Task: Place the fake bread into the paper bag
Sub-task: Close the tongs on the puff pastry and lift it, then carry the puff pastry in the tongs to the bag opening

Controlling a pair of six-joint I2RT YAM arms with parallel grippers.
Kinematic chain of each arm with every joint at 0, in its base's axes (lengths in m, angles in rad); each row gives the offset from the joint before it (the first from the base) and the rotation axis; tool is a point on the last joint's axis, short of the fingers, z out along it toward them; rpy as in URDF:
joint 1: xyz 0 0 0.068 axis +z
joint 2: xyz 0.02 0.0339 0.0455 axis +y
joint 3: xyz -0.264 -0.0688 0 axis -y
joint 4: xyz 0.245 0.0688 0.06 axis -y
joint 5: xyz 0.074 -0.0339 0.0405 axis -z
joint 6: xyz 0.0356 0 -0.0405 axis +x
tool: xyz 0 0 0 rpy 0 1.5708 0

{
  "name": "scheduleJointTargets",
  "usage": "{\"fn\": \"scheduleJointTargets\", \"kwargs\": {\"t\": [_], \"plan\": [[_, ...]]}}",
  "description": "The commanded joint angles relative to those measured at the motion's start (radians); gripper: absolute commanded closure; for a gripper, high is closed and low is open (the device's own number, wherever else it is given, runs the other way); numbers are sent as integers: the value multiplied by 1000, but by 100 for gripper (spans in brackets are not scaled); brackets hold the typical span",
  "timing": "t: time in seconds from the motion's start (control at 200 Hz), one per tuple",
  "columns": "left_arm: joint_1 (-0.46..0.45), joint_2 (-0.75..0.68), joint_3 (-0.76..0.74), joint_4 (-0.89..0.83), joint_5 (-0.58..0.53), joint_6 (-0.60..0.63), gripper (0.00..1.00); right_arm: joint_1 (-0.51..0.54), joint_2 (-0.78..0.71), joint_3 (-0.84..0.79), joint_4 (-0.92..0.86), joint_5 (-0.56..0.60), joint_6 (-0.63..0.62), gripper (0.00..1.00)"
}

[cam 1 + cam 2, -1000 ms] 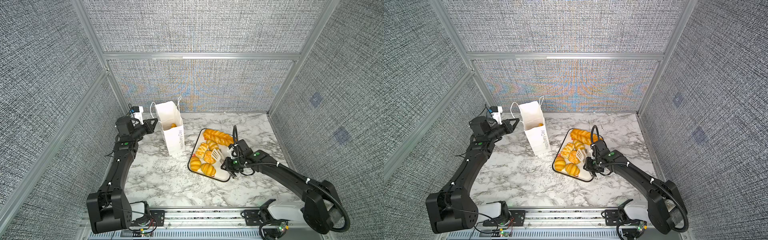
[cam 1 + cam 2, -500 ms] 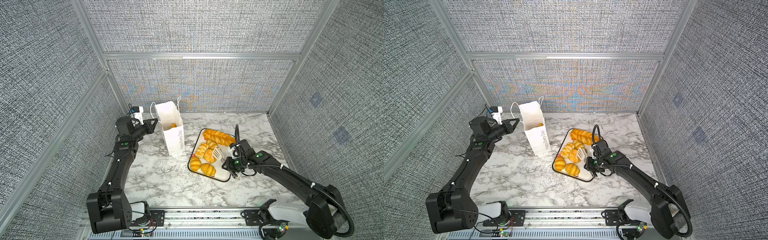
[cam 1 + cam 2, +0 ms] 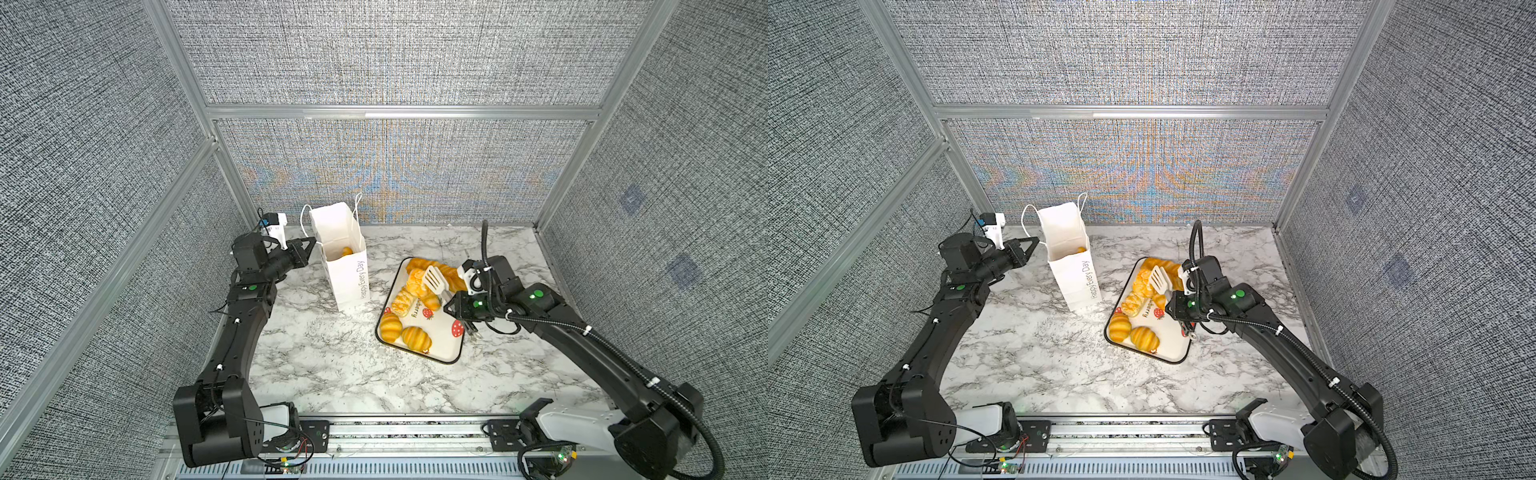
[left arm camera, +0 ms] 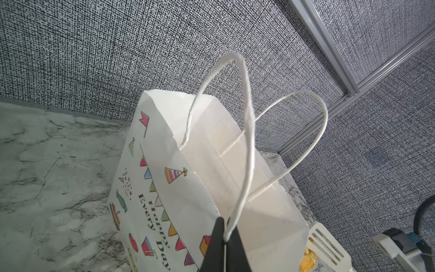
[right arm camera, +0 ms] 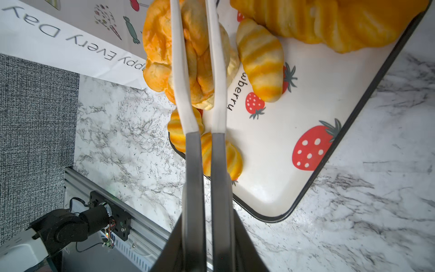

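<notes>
Bread point(image 5: 195, 58), upper centre of the right wrist view, now clamped: right gripper point(image 3: 453, 305) squeezed tongs point(image 3: 434, 279) shut and lifted. Left gripper point(image 4: 223, 237) pinches bag point(image 4: 164, 188) handle point(image 4: 247, 141). Ready to carry.

Golden-orange fake bread point(image 3: 417, 337), strawberry-print tray point(image 3: 441, 347)

A white worktop point(image 3: 332, 365) veined with grey marble is serving as the base of a boxed-in cell. Behind the worktop a back wall point(image 3: 395, 54) of grey woven fabric is rising, with a horizontal aluminium rail point(image 3: 399, 113) crossing it. Below that rail, faint blue and orange moiré bands point(image 3: 386, 183) are shimmering. Left of the worktop a left wall point(image 3: 83, 166) of the same fabric is leaning outward, a diagonal rail point(image 3: 104, 291) running across it. Right of the worktop a right wall point(image 3: 685, 124) is showing two small darker square patches point(image 3: 631, 199). Along the worktop's near edge a slotted front rail point(image 3: 399, 432) is running. Soft, even light is falling on the worktop, leaving only faint shadows
</notes>
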Motion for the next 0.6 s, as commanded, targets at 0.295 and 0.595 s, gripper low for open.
{"fn": "scheduleJointTargets", "kwargs": {"t": [0.295,0.595], "plan": [[0,10,-1,30,18,-7,100,28,79,239,-13,10,-73,74],[0,5,-4,35,21,-11,100,113,185,435,1,42,-122,74]]}}
